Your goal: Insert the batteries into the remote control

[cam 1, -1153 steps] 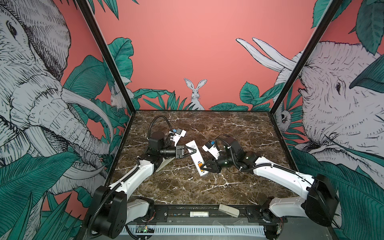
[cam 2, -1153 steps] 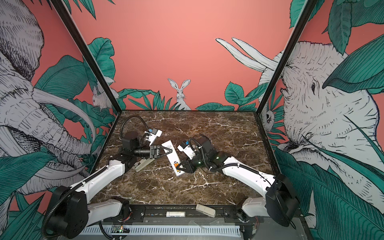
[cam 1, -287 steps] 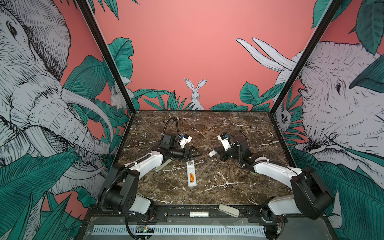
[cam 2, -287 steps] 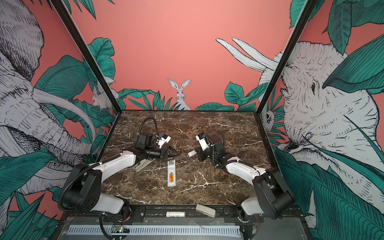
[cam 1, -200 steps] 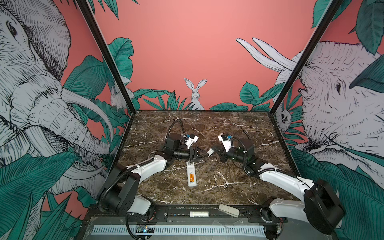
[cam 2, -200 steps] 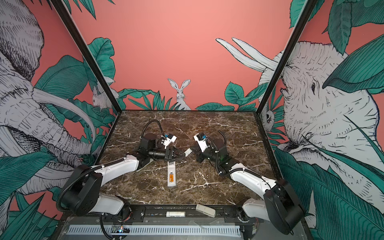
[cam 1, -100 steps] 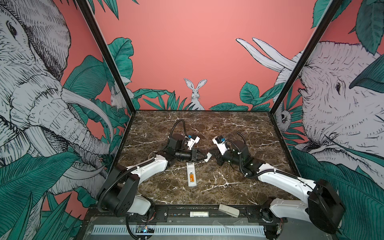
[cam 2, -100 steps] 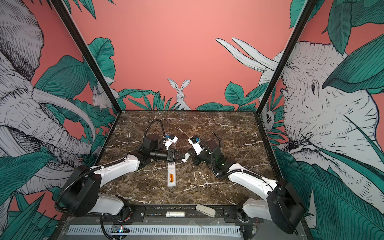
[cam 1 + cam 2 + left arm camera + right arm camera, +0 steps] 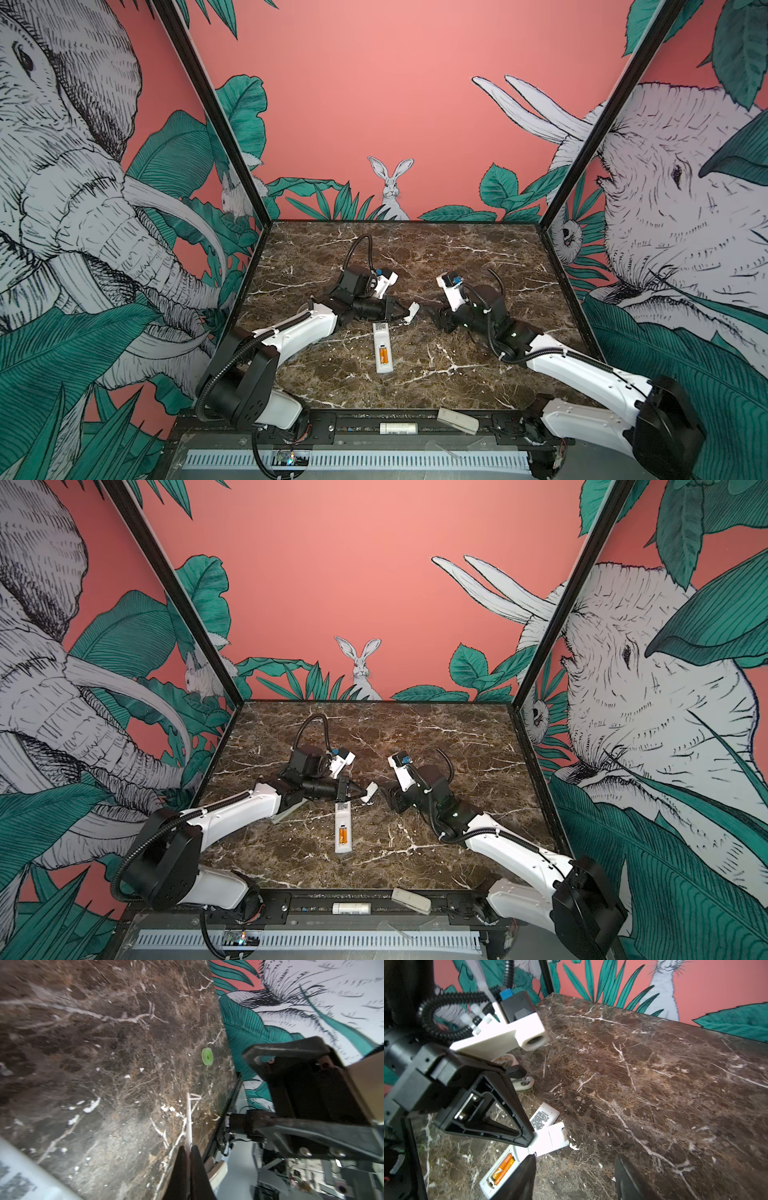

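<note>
Left gripper [image 9: 188, 1154] pinches a thin white cover plate [image 9: 188, 1118] edge-on; right gripper [image 9: 575, 1169] stands open beside it.

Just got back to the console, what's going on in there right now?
The remote control lies back-up on the table with both batteries in its open compartment. The left gripper is shut on the white battery cover, near the remote's far end. The right gripper is open nearby, holding nothing.

Coral-pink walls [image 9: 374, 104] with elephant [image 9: 62, 208], rabbit [image 9: 390, 183] and leaf murals around a brown marble tabletop [image 9: 415, 241].
</note>
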`<state>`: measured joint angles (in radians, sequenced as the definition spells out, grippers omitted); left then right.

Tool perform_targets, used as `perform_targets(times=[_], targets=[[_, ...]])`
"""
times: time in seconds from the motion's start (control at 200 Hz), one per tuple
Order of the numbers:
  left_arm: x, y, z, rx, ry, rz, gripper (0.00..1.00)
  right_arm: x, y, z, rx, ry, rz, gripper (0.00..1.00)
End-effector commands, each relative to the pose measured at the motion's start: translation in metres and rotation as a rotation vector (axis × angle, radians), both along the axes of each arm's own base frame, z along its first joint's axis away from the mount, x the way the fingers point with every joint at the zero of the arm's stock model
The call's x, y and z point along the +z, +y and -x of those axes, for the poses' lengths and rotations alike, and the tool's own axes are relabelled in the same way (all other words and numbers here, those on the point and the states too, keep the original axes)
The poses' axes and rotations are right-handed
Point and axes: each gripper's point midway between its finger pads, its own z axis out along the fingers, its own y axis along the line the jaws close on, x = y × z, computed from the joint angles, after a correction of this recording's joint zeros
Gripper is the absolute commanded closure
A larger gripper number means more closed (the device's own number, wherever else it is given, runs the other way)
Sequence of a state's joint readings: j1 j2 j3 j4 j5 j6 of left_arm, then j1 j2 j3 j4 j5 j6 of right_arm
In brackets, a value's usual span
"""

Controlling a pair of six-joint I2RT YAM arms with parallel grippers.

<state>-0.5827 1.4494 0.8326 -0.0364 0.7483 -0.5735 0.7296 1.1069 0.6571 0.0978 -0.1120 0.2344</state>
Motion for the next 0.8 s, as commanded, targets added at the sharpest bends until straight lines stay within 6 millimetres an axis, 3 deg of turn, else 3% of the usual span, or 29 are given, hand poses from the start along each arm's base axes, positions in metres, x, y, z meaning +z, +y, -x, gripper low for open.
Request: perform_targets(times=[0.0, 0.13, 0.15, 0.235, 0.285, 0.505, 0.655, 0.795], targets=[[-0.024, 0.01, -0.007, 0.007, -0.082, -0.225, 1.0, -0.016, -0.031, -0.002, -0.152, 0.084, 0.045, 0.29], [-0.042, 0.008, -0.019, 0.008, -0.173, -0.427, 1.0, -0.032, -0.056, 0.008, -0.244, 0.174, 0.081, 0.2], [-0.045, 0.001, -0.014, -0.015, -0.195, -0.455, 1.0, -0.035, -0.06, 0.01, -0.262, 0.188, 0.085, 0.2], [-0.055, -0.004, -0.024, 0.0, -0.271, -0.567, 1.0, -0.046, -0.071, 0.022, -0.286, 0.24, 0.098, 0.16], [-0.061, -0.008, -0.029, 0.007, -0.307, -0.623, 1.0, -0.052, -0.078, 0.029, -0.305, 0.264, 0.1, 0.01], [-0.068, -0.024, -0.052, 0.049, -0.471, -0.798, 1.0, -0.075, -0.124, 0.058, -0.442, 0.323, 0.148, 0.01], [-0.075, -0.037, -0.055, 0.044, -0.56, -0.884, 1.0, -0.07, -0.161, 0.07, -0.582, 0.302, 0.154, 0.01], [-0.084, -0.051, -0.049, 0.017, -0.604, -0.939, 1.0, -0.059, -0.177, 0.077, -0.631, 0.273, 0.134, 0.01]])
